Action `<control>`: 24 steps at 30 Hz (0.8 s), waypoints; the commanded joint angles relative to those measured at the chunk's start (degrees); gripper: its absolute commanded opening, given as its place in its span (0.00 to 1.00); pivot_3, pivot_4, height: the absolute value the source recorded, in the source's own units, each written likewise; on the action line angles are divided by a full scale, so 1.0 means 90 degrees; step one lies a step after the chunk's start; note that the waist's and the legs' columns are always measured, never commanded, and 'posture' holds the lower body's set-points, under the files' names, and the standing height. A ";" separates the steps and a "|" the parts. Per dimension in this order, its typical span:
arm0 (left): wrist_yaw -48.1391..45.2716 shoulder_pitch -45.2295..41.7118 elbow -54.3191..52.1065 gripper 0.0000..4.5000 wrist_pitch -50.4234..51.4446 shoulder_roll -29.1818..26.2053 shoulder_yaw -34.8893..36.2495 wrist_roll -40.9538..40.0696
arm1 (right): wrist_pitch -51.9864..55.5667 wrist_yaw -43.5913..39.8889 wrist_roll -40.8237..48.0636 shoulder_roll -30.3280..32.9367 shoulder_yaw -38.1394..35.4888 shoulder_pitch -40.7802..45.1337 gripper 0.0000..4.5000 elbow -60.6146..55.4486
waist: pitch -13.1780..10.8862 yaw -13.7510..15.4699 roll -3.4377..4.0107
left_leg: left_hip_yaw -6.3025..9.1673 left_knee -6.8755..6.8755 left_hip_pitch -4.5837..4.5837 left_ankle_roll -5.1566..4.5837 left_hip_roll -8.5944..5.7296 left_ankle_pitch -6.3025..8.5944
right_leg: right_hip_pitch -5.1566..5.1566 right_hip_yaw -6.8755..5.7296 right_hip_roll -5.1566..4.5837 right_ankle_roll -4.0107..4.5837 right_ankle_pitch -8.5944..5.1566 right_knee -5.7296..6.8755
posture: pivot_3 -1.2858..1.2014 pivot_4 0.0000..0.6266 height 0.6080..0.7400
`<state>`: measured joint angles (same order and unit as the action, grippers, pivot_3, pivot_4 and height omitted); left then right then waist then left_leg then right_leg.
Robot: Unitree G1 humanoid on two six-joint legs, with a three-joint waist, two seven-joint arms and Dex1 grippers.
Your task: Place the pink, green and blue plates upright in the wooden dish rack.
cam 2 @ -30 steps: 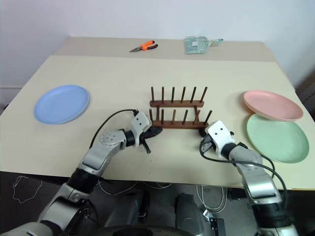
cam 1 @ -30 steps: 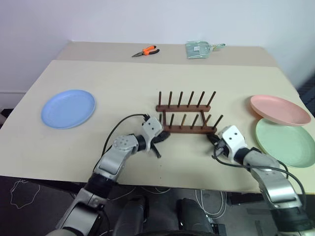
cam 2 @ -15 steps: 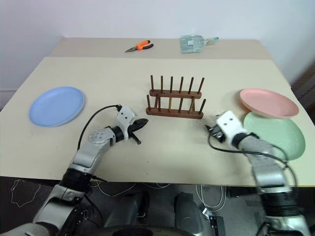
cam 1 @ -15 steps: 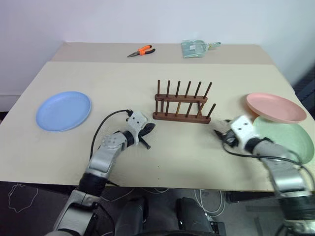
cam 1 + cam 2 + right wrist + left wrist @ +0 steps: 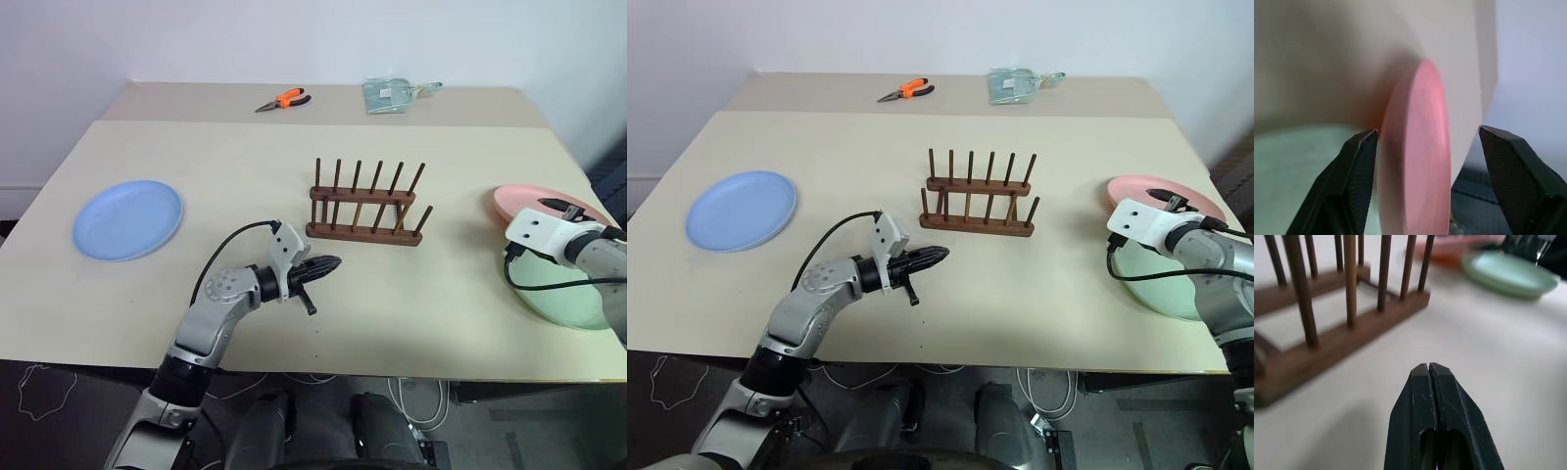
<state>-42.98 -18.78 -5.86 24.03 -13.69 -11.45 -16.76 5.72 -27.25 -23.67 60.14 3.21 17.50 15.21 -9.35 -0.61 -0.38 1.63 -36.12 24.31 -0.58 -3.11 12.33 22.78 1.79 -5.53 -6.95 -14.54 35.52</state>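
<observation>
The wooden dish rack stands empty at mid table. At the right edge the pink plate lies flat, partly over the green plate. The blue plate lies flat at the far left. My right gripper is open, one finger on each side of the pink plate's near rim, and its pads are apart from the rim. My left gripper is shut on nothing. It hovers just in front of the rack's left end and points toward the right.
Orange pliers and a clear packet lie on the far table behind. The pink and green plates sit close to the table's right edge. Open tabletop lies between the rack and the blue plate.
My right gripper left the rack's right end, swung right to the pink plate and opened. My left gripper rose a little, still shut.
</observation>
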 commanded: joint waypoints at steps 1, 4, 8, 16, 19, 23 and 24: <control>0.0206 -0.0050 -0.0247 0.00 -0.0007 0.0120 0.0304 -0.0253 | -0.0233 0.0230 -0.0279 0.0007 0.0111 0.0331 0.43 0.0492 | -0.0001 0.0002 0.0000 | 0.0000 0.0000 0.0001 0.0000 -0.0001 0.0000 | 0.0000 0.0000 0.0001 -0.0001 0.0001 0.0000 | 0.52 0.24 0.98; 0.0252 0.0031 -0.0383 0.00 0.0029 0.0108 0.0350 -0.0329 | -0.0378 0.0262 -0.0331 -0.0035 0.0208 0.0442 0.08 0.0715 | -0.0002 0.0002 0.0001 | 0.0000 -0.0001 0.0001 0.0000 -0.0002 -0.0001 | 0.0000 0.0000 0.0003 -0.0002 0.0001 0.0000 | 0.52 0.24 0.98; 0.0259 0.0175 -0.0474 0.00 0.0008 -0.0010 0.0326 -0.0303 | -0.0427 0.0375 -0.0338 -0.0020 0.0097 0.0442 0.01 0.0484 | -0.0005 -0.0005 0.0010 | -0.0002 -0.0001 0.0000 0.0000 -0.0004 -0.0001 | -0.0001 0.0000 0.0004 -0.0007 0.0003 0.0001 | 0.52 0.24 0.98; 0.0234 0.0120 -0.0264 0.00 -0.0143 -0.0115 0.0368 -0.0260 | -0.0058 -0.0378 0.2739 -0.1240 -0.1465 0.0536 0.01 -0.2055 | -0.0011 -0.0031 0.0008 | 0.0002 -0.0001 -0.0002 0.0000 0.0004 -0.0001 | -0.0003 0.0000 0.0014 -0.0024 0.0013 0.0002 | 0.52 0.24 0.98; 0.0167 0.0066 -0.0121 0.00 -0.0253 -0.0155 0.0333 -0.0189 | 0.1817 -0.0700 0.6022 -0.2240 -0.2173 0.0736 0.01 -0.3774 | -0.0014 -0.0003 0.0004 | 0.0014 -0.0003 -0.0003 -0.0001 0.0010 0.0000 | -0.0005 -0.0005 0.0020 -0.0027 0.0015 0.0010 | 0.52 0.24 0.98; 0.0124 0.0034 -0.0045 0.00 -0.0344 -0.0179 0.0307 -0.0147 | 0.3275 0.0066 0.9067 -0.2886 -0.2759 0.1022 0.01 -0.4547 | -0.0017 0.0057 0.0001 | 0.0023 -0.0005 0.0008 -0.0003 0.0005 0.0001 | -0.0004 -0.0018 -0.0004 -0.0027 0.0015 0.0004 | 0.52 0.24 0.98; 0.0118 0.0023 -0.0022 0.00 -0.0355 -0.0177 0.0310 -0.0147 | 0.3394 0.0161 0.9230 -0.2887 -0.2781 0.1014 0.01 -0.4592 | -0.0014 0.0093 -0.0004 | 0.0024 -0.0005 0.0010 -0.0006 0.0002 0.0003 | -0.0004 -0.0019 -0.0010 -0.0026 0.0014 -0.0003 | 0.52 0.24 0.98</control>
<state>-41.52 -17.75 -5.19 22.07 -15.22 -8.78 -18.02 33.97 -27.93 54.32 34.26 -18.99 26.47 -24.72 -9.48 0.23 -0.42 1.84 -36.15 24.41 -0.66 -3.10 12.39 22.72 1.62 -5.64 -7.16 -14.42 35.40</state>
